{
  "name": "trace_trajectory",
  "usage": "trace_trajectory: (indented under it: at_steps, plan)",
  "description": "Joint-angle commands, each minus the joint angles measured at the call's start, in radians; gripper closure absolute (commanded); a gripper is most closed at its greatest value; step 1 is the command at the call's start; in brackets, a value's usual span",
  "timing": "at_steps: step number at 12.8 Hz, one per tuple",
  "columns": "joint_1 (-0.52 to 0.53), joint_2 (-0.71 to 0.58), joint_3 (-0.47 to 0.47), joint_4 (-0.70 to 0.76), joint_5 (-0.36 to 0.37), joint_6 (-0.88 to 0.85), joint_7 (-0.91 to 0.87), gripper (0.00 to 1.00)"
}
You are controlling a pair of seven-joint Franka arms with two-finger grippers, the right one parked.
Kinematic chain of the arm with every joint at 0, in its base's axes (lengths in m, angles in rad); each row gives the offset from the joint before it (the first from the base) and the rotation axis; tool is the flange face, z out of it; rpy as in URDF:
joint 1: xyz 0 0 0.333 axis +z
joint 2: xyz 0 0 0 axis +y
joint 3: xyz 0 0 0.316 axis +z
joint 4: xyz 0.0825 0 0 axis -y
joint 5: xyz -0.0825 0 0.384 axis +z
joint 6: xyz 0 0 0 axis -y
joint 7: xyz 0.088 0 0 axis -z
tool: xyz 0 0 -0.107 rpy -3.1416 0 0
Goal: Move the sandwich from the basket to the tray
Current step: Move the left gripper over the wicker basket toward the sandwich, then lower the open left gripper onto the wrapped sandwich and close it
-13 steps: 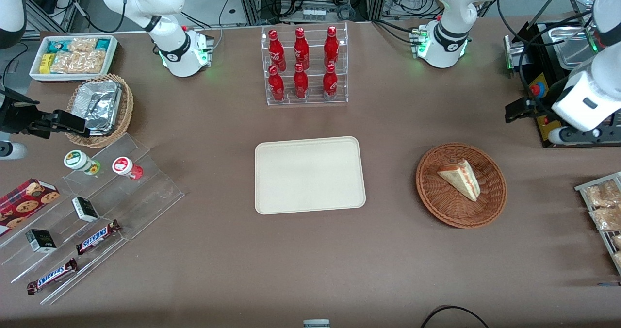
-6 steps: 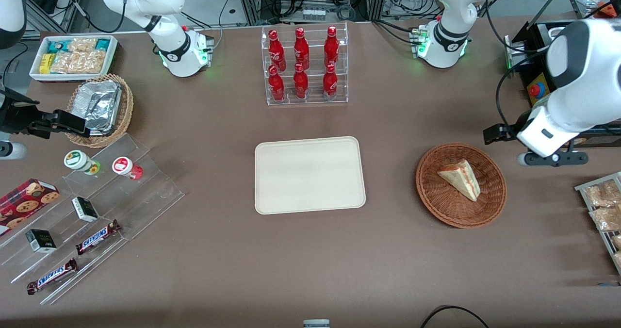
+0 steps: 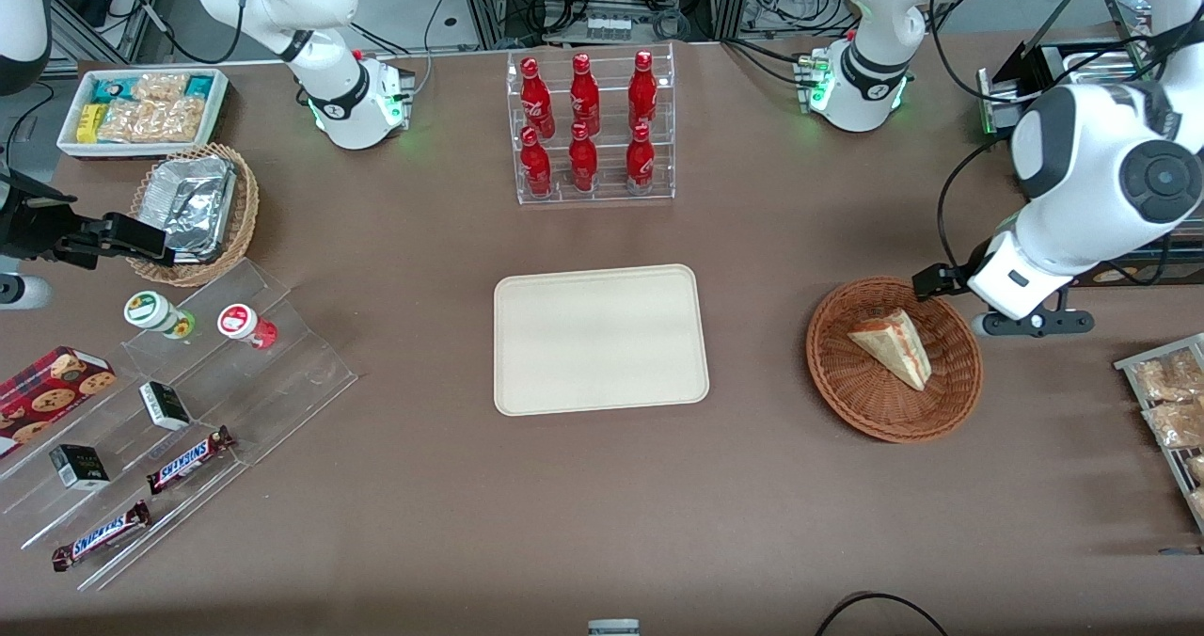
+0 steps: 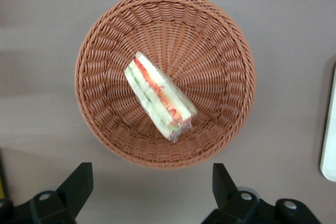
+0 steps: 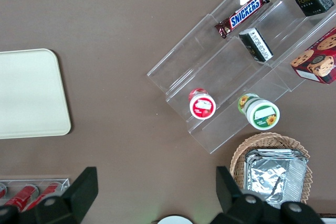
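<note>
The sandwich [image 3: 892, 344] is a pale wedge with red and green filling, lying in the round reddish-brown basket [image 3: 837, 382]. The left wrist view looks straight down on the sandwich [image 4: 160, 95] in the basket [image 4: 105, 40]. My left gripper [image 3: 978, 299] hangs above the table at the basket's rim, toward the working arm's end. The gripper [image 4: 151, 182] is open, its black fingers [image 4: 79, 182] spread wide over bare table just outside the rim, holding nothing. The cream tray [image 3: 599, 339] lies flat mid-table, beside the basket toward the parked arm's end, with its edge [image 4: 329, 129] also in the wrist view.
A clear rack of red bottles [image 3: 591, 128] stands farther from the camera than the tray. A rack of snack packets [image 3: 1171, 410] and a black machine [image 3: 1063, 81] sit at the working arm's end. An acrylic stand [image 3: 188, 401] and tan foil basket [image 3: 193, 208] lie toward the parked arm's end.
The left arm has swung in from the working arm's end of the table toward the basket; its gripper now hangs at the basket's rim. Sandwich, basket and tray have not moved.
</note>
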Motion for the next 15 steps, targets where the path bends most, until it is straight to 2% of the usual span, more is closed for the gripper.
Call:
trace_trajectory:
  at_steps: [1, 5, 9, 11, 15]
  plan:
    - [0.001, 0.017, -0.002, -0.044, 0.012, 0.073, -0.069, 0.00]
    - [0.001, 0.066, -0.002, -0.051, 0.010, 0.124, -0.188, 0.00]
    - [-0.010, 0.095, -0.007, -0.062, 0.006, 0.187, -0.527, 0.00]
    - [-0.027, 0.118, -0.005, -0.059, 0.006, 0.198, -0.642, 0.00]
    - [-0.026, 0.141, -0.005, -0.067, 0.001, 0.234, -0.735, 0.00]
